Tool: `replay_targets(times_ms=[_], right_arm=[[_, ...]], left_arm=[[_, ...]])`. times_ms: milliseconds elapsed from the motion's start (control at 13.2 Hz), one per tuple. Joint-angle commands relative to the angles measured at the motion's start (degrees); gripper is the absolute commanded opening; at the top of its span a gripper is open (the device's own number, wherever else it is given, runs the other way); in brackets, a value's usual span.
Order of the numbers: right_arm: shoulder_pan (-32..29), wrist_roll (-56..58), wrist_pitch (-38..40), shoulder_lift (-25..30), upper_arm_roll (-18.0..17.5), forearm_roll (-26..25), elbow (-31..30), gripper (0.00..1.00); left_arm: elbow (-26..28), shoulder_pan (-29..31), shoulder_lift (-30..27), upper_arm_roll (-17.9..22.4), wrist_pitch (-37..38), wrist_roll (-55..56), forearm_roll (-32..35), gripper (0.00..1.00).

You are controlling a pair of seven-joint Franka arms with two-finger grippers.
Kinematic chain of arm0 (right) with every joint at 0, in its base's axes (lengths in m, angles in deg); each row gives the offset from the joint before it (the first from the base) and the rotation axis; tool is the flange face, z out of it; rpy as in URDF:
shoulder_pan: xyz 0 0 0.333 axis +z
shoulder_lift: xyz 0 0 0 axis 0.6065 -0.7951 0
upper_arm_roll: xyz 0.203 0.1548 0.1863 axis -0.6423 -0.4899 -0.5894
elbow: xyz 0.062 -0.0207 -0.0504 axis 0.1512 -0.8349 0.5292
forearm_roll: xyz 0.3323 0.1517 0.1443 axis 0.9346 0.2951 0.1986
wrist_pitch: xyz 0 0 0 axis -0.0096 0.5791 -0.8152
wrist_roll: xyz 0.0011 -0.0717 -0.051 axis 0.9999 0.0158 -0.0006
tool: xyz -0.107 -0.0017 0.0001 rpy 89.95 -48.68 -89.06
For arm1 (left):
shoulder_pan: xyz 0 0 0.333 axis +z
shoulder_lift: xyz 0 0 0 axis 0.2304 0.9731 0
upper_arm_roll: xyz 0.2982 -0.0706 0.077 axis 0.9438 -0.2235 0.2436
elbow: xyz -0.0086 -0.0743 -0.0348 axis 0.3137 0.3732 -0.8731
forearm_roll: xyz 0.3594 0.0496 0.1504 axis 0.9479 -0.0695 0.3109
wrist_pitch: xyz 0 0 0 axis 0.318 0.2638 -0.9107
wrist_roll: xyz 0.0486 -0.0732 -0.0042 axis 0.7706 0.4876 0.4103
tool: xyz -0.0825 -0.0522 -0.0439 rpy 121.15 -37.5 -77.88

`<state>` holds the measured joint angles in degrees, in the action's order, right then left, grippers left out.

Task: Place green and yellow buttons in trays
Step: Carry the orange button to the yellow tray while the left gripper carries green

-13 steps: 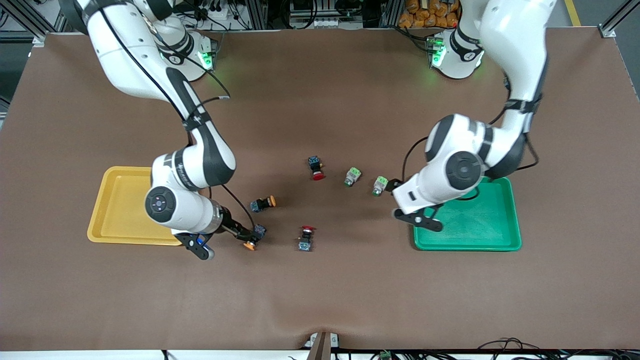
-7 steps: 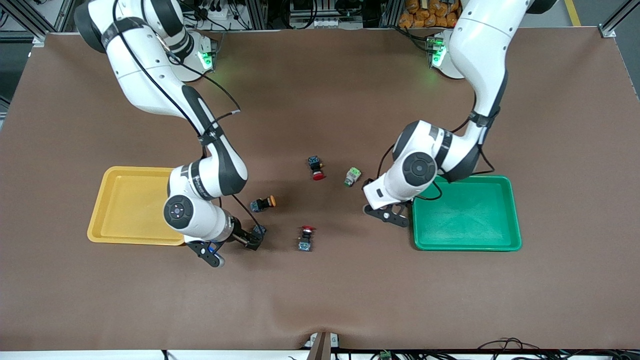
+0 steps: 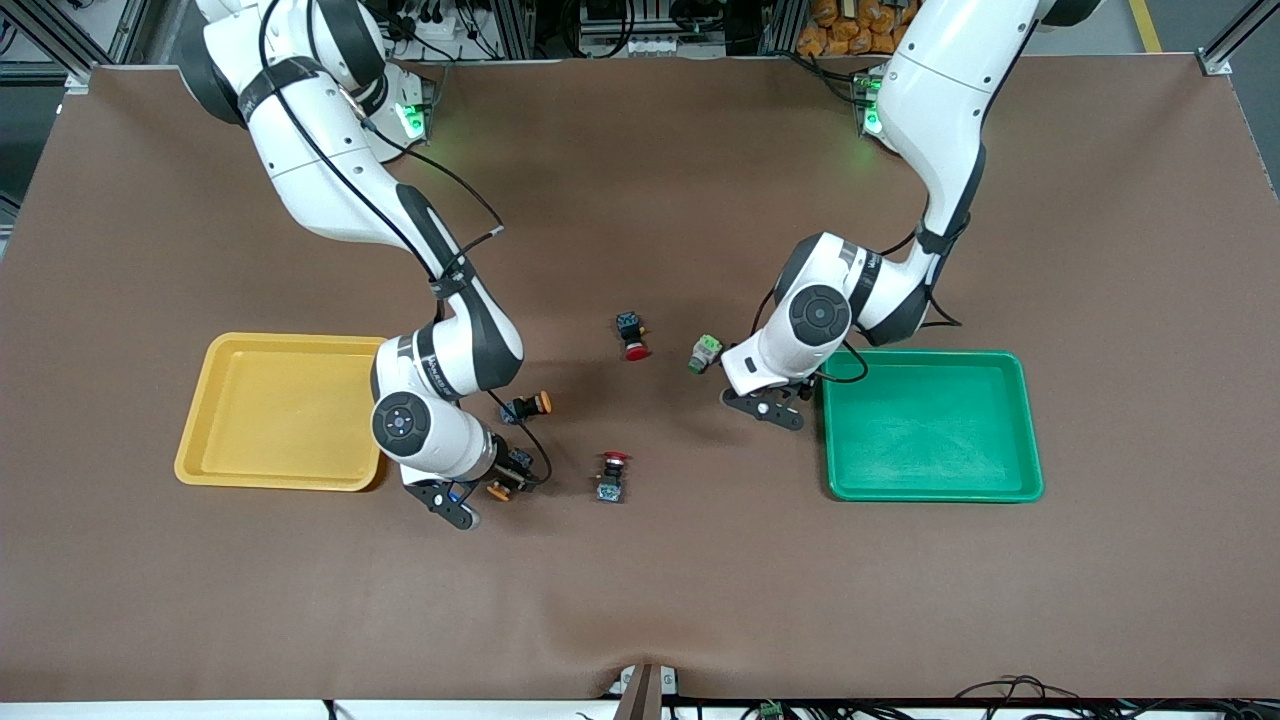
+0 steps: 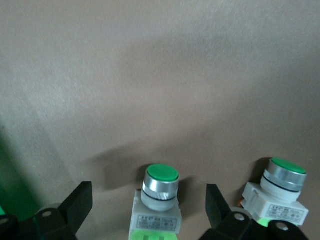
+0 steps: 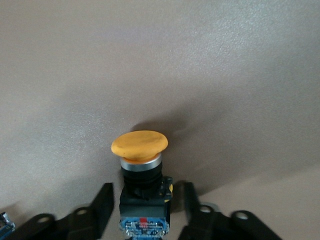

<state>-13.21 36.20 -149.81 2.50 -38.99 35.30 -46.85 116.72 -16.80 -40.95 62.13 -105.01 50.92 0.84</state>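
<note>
A yellow button (image 5: 140,145) with an orange-yellow cap lies between the fingers of my right gripper (image 5: 147,206), which is open with a narrow gap on each side of the dark body. In the front view this button (image 3: 498,490) lies beside the yellow tray (image 3: 270,410), under the right gripper (image 3: 503,480). A second yellow button (image 3: 528,406) lies a little farther from the camera. My left gripper (image 4: 149,202) is wide open astride a green button (image 4: 160,181), apart from it. Another green button (image 4: 281,192) lies beside it (image 3: 705,352). The left gripper (image 3: 760,390) hangs next to the green tray (image 3: 930,430).
Two red-capped switches lie mid-table, one (image 3: 632,337) farther from the camera and one (image 3: 612,475) nearer, close to the right gripper. The green tray's edge (image 4: 10,197) shows in the left wrist view. Both trays hold nothing.
The left gripper moved off the green tray's corner to over the nearest green button, covering it in the front view. The right arm shifted toward the middle and its fingers narrowed around the yellow button.
</note>
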Motion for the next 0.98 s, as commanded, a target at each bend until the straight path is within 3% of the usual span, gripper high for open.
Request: replay_targets(times_ms=[0,76,227,455,682,909], right_arm=[[0.48,-0.91,0.5,-0.64,0.61,-1.76,1.55,0.0],[-0.13,-0.47,0.76,-0.29,0.7,-2.55,1.55,0.0],[-2.58,0.93,1.64,1.55,0.7,-2.38,1.2,0.0],[-7.76,11.88,12.08,6.98,0.17,-0.98,1.55,0.0],[-12.86,24.1,20.86,11.65,0.52,-0.71,1.02,0.0],[-20.58,36.83,26.42,17.01,0.61,-0.8,-4.06,0.0]], left_arm=[[3.05,-0.82,-2.43,0.56,-0.94,1.99,0.09,0.97],[3.4,-0.64,-2.52,0.56,-0.94,1.73,0.09,0.83],[3.4,-0.64,-2.43,0.56,-0.94,1.02,0.09,0.32],[3.32,-0.55,-2.69,0.47,-0.32,1.11,0.09,0.02],[0.61,-0.03,-3.48,0.47,1.34,1.2,0.09,0.0],[-5.99,3.21,-3.57,0.65,10.73,1.29,0.09,0.0]])
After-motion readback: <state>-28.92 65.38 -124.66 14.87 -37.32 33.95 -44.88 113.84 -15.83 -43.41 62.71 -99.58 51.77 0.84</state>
